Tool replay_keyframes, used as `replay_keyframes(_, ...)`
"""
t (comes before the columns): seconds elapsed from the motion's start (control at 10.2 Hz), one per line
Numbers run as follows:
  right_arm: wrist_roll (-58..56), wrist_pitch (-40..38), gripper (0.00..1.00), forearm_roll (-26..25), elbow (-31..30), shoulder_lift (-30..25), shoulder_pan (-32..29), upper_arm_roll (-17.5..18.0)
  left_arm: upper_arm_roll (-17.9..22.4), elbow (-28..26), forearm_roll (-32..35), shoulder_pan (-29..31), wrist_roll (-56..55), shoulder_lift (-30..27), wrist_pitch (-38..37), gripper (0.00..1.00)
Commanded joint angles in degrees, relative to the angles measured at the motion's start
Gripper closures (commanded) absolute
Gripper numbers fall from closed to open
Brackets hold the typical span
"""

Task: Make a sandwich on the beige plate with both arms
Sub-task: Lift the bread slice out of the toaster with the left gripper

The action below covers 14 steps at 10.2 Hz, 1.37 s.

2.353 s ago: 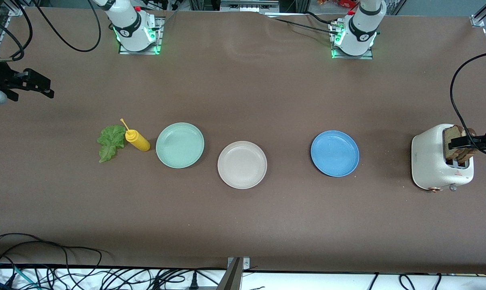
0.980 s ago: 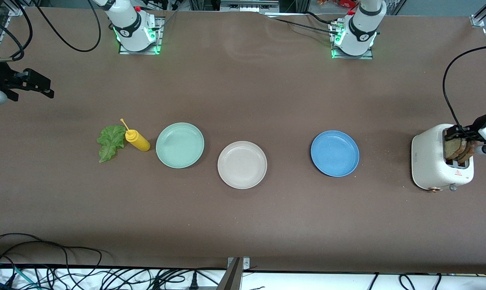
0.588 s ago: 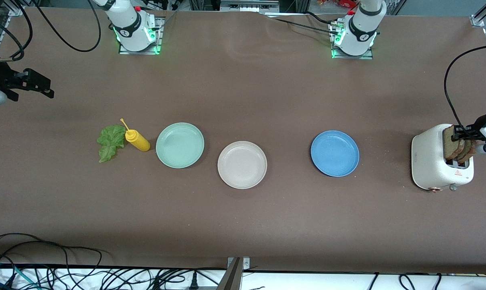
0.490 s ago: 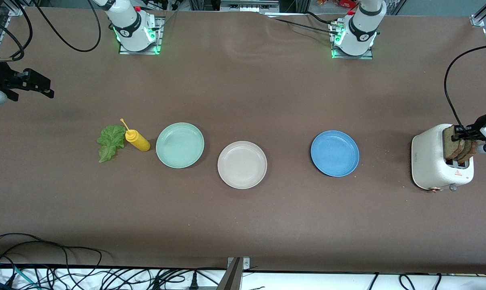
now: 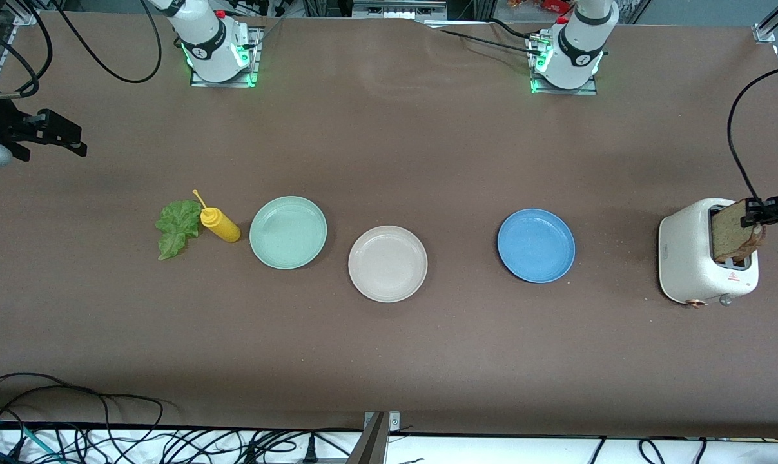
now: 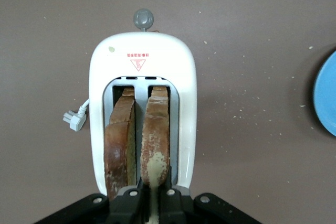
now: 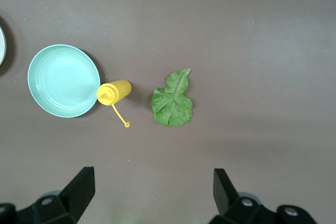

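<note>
A tan bread slice (image 5: 731, 231) with dark crust stands partly raised out of the white toaster (image 5: 691, 258) at the left arm's end of the table. My left gripper (image 5: 757, 211) is shut on its top edge. In the left wrist view the fingers (image 6: 173, 199) pinch the held slice (image 6: 157, 135), and a second slice (image 6: 121, 140) sits in the other slot. The beige plate (image 5: 387, 263) lies bare at mid-table. The green lettuce leaf (image 5: 177, 227) lies flat toward the right arm's end. My right gripper (image 5: 48, 132) waits open, high over that end, with the lettuce (image 7: 172, 100) below it.
A yellow squeeze bottle (image 5: 220, 224) lies on its side between the lettuce and a mint-green plate (image 5: 288, 232). A blue plate (image 5: 535, 245) sits between the beige plate and the toaster. The toaster's plug (image 6: 74, 119) lies beside it.
My left gripper closed on one bread slice in the toaster slot. The right arm has not moved.
</note>
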Motion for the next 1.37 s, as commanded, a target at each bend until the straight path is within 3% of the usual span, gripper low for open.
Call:
replay_keyframes(0.0, -0.1, -1.1, 0.0, -0.5, 1.0, 0.1, 0.0, 0.0, -0.5, 8.3, 1.2, -1.8, 1.0, 0.2, -8.6, 1.0)
replay_keyframes(0.29, 0.0, -1.1, 0.0, -0.5, 1.0, 0.1, 0.0, 0.1, -0.5, 14.5, 0.4, -7.8, 0.2, 0.7, -16.6, 1.0)
replay_keyframes(0.49, 0.1, -1.1, 0.0, -0.5, 1.0, 0.0, 0.0, 0.2, -0.4, 15.1, -0.6, -12.2, 0.2, 1.1, -19.2, 1.0)
replay_keyframes(0.78, 0.1, -1.1, 0.0, -0.5, 1.0, 0.1, 0.0, 0.0, -0.5, 14.9, -12.3, -13.5, -6.7, 2.0, -21.6, 1.0)
replay_keyframes(0.98, 0.2, -1.1, 0.0, -0.6, 1.0, 0.1, 0.1, 0.3, -0.7, 14.7, -13.4, -17.7, -14.5, 2.1, -23.7, 1.0)
replay_keyframes(1.27, 0.1, -1.1, 0.0, -0.6, 1.0, 0.1, 0.0, 0.0, -0.9, 14.3, -13.4, -24.3, -14.3, 3.6, -24.2, 1.0)
